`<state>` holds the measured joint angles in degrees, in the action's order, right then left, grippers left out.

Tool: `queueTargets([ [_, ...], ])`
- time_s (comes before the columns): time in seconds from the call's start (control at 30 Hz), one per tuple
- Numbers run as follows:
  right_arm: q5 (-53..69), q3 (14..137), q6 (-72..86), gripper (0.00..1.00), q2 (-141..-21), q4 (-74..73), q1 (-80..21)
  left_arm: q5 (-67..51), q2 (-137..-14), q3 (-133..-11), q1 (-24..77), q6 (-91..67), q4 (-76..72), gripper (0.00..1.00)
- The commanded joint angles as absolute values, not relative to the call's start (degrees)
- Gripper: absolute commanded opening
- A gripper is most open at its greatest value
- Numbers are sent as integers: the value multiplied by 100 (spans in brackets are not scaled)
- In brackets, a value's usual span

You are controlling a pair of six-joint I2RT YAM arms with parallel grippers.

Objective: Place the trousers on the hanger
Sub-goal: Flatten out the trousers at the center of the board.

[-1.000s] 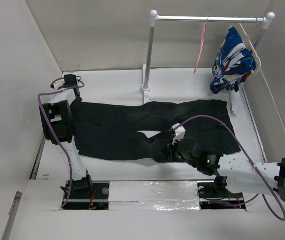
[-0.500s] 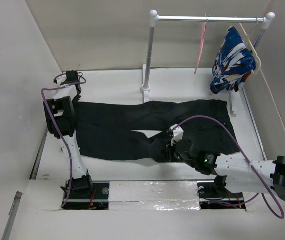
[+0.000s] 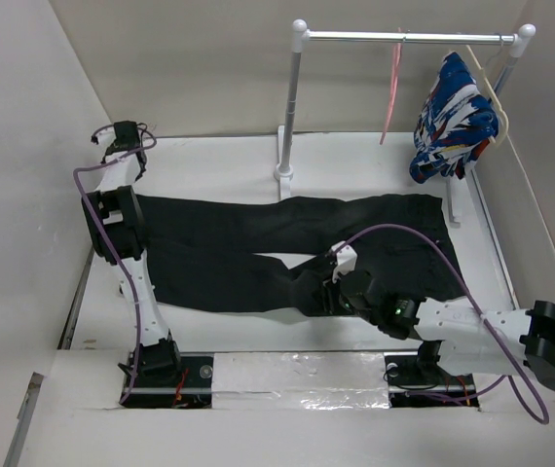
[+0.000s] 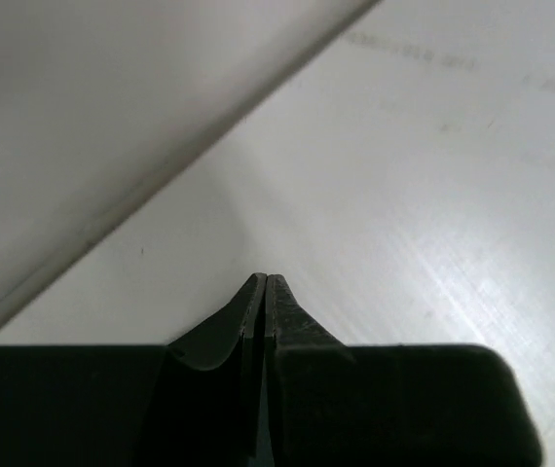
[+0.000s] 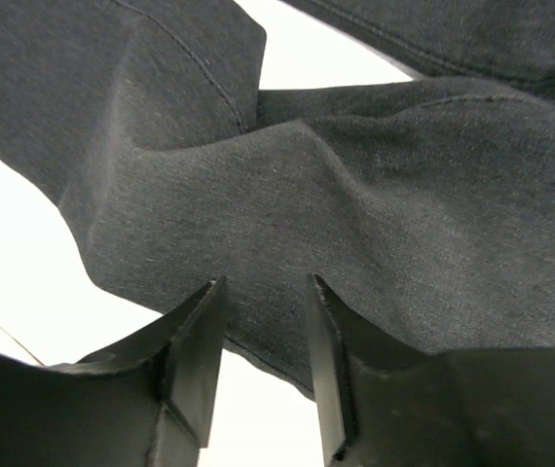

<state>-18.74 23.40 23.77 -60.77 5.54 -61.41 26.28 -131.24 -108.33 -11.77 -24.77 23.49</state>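
The black trousers (image 3: 219,243) lie flat across the table, their legs running left. The pink hanger (image 3: 391,92) hangs from the rail at the back. My left gripper (image 3: 122,136) is raised near the far left corner, off the cloth; in the left wrist view it (image 4: 265,277) is shut on nothing, with only bare white table beneath. My right gripper (image 3: 328,292) hovers at the near leg's lower edge. Seen from the right wrist, its jaws (image 5: 266,284) stand open over the rumpled black fabric (image 5: 355,175), gripping nothing.
A metal clothes rack (image 3: 292,107) stands at the back. A blue, white and red garment (image 3: 453,117) on a cream hanger hangs at its right end. White walls close in the left, back and right sides. A foil strip (image 3: 297,375) runs between the arm bases.
My left gripper closed empty and pulled up and back from the trousers' left end toward the corner. My right gripper's jaws widened a little, staying over the near leg.
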Motion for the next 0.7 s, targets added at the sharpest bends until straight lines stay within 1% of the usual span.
queueTargets([
  [0.0, -2013, 2504, 2347, 45, -6205, 879, -6117, 2681, -13271, -11557, -1213, -2206, 2382, 0],
  [0.1, -2021, 2461, 2303, 45, -6083, 1045, -6170, 2523, -13394, -11768, -1213, -2144, 2487, 0],
  [0.13, -2021, 2452, 2294, 45, -6047, 1107, -6170, 2514, -13377, -11725, -1213, -2145, 2522, 0],
  [0.17, -2030, 2443, 2285, 45, -6038, 1177, -6170, 2514, -13255, -11507, -1213, -2136, 2488, 2],
  [0.2, -2082, 2461, 2268, 45, -6038, 1178, -6170, 2427, -13150, -11340, -1213, -2040, 2418, 10],
  [0.23, -2109, 2522, 2268, 45, -6047, 1126, -6170, 2330, -13027, -11120, -1213, -1969, 2130, 24],
  [0.27, -2127, 2557, 2268, 45, -6056, 986, -6170, 2181, -12808, -10805, -1213, -1960, 2040, 50],
  [0.3, -2170, 2575, 2268, 45, -6064, 958, -6170, 1884, -12745, -10750, -1283, -2030, 2013, 56],
  [0.33, -2188, 2575, 2276, 45, -6082, 915, -6170, 1759, -12735, -10766, -1353, -2135, 2169, 59],
  [0.43, -2162, 2514, 2311, 45, -6056, 879, -6170, 1994, -12990, -11144, -1354, -2171, 2740, 59],
  [0.5, -2153, 2470, 2329, 45, -5959, 835, -6170, 2100, -13130, -11101, -1354, -2145, 2838, 58],
  [0.57, -2127, 2400, 2338, 45, -5854, 852, -6170, 2005, -13227, -10908, -1354, -2031, 2760, 57],
  [0.6, -2101, 2382, 2338, 45, -5749, 861, -6170, 1725, -13306, -10933, -1354, -2013, 2786, 56],
  [0.63, -2092, 2356, 2347, 45, -5696, 870, -6170, 1644, -13411, -11012, -1354, -2030, 3012, 53],
  [0.67, -2083, 2338, 2347, 45, -5661, 888, -6170, 1574, -13604, -11074, -1354, -2082, 3093, 45],
])
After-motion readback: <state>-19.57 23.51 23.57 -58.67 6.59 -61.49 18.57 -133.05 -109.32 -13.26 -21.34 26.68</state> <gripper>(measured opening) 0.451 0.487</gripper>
